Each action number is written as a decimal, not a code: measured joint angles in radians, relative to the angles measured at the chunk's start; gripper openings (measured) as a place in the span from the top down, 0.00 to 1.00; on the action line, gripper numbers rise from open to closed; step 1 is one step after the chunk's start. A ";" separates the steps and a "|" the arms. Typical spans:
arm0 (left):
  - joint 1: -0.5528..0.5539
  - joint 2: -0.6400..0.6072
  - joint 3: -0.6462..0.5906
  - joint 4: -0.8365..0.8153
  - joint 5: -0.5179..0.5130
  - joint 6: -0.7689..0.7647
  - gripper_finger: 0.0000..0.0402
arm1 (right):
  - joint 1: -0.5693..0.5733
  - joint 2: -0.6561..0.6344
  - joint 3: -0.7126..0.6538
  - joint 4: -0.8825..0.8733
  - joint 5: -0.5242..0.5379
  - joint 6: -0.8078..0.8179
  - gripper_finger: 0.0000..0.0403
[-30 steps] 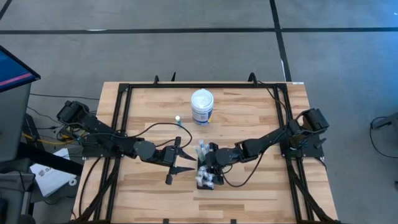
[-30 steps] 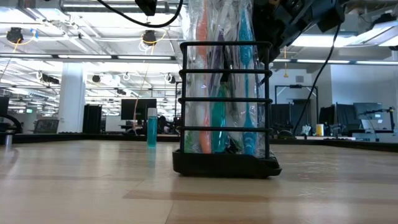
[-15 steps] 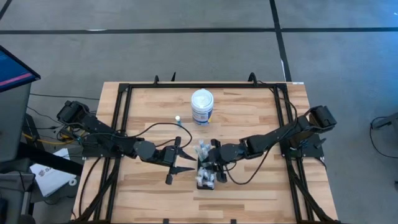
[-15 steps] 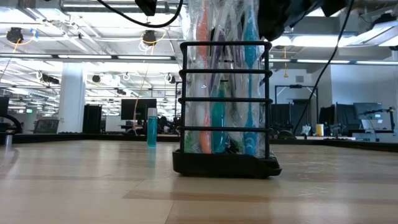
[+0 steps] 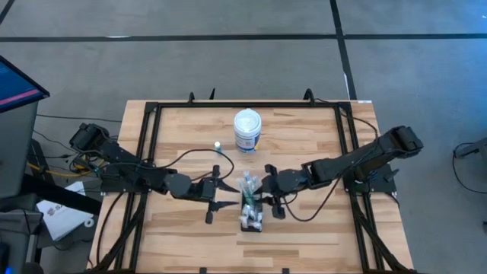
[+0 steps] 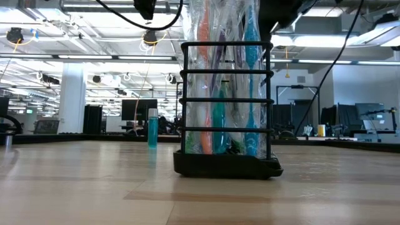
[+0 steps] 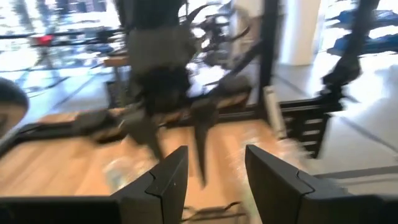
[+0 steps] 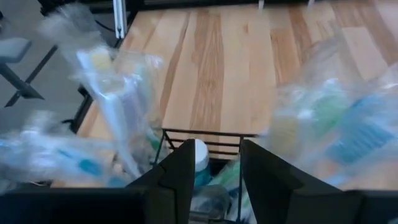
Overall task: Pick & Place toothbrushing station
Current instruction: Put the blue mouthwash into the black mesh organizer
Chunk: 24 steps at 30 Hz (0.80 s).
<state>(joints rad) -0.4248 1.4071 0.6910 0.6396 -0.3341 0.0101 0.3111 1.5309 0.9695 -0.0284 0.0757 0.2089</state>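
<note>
Both grippers – left (image 5: pixel 214 199) and right (image 5: pixel 268 190) – stood open beside your holder (image 5: pixel 251 211), ungripped; next you needed to draw back from it.

No text, brand, number or sign can be read anywhere. The white round tub (image 5: pixel 247 130), at about twelve o'clock from the table's (image 5: pixel 304 144) middle, carries a blue label, but its print is too small to make out. The wrapped toothbrushes (image 6: pixel 226 94) show colour only, no lettering, and the screens (image 6: pixel 369 112) in the room behind the table are too far off to read.
</note>
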 joint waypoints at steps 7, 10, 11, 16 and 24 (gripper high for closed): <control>0.000 0.000 0.000 -0.057 -0.200 0.000 0.62 | 0.000 -0.092 0.000 -0.072 0.002 0.000 0.70; 0.000 0.000 0.000 -0.082 -0.279 0.000 0.62 | 0.001 -0.124 0.000 -0.117 0.003 0.000 0.70; 0.000 0.000 0.000 -0.093 -0.311 0.000 0.62 | 0.001 -0.131 0.000 -0.131 0.003 0.000 0.70; 0.003 0.000 0.000 -0.152 -0.454 -0.011 0.62 | 0.001 -0.150 0.000 -0.171 0.003 0.017 0.70; 0.093 0.000 0.000 -0.241 -0.503 -0.076 0.62 | 0.001 -0.152 0.000 -0.209 0.003 0.054 0.70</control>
<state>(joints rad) -0.3322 1.4071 0.6907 0.3988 -0.8371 -0.0659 0.3119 1.3788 0.9691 -0.2370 0.0792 0.2626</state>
